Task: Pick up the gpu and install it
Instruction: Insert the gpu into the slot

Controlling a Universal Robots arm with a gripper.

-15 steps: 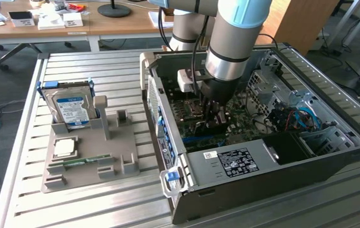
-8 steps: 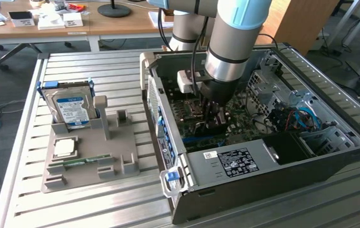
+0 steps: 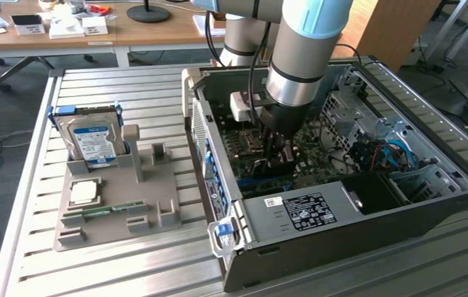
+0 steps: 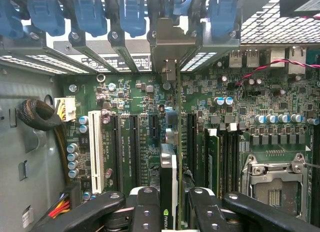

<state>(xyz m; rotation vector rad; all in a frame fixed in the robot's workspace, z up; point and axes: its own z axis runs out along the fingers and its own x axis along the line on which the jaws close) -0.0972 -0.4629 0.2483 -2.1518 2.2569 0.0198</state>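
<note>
Claw [image 4: 170, 207]: closed on the gpu, which is pinched edge-on between the black fingers [image 4: 145, 212] in the wrist view; in the exterior view the claw is seen lowered inside the computer case [image 3: 431, 204].
Gpu [image 4: 169, 182]: held upright and thin-side-on, just over the motherboard [image 4: 235, 117], in line with a black expansion slot [image 4: 133, 147]; its metal bracket [image 4: 170, 42] is seen up against the rear slot openings with blue latches [image 4: 90, 14].
Gpu marking: a small green logo is seen on the black edge near the fingers; the lettering reads NVIDIA.
Motherboard: a white slot [image 4: 94, 144] is seen beside the black ones, and an empty CPU socket [image 4: 275, 184] off to one side.
Power supply label [image 3: 308, 211]: a white-and-black sticker is seen, text too small to read.
Worktop [image 3: 135, 272]: a grey parts holder [image 3: 118, 210] is seen at the exterior view's left.
Hard drive [image 3: 93, 142]: stood upright in the holder, blue-labelled, writing not legible.
</note>
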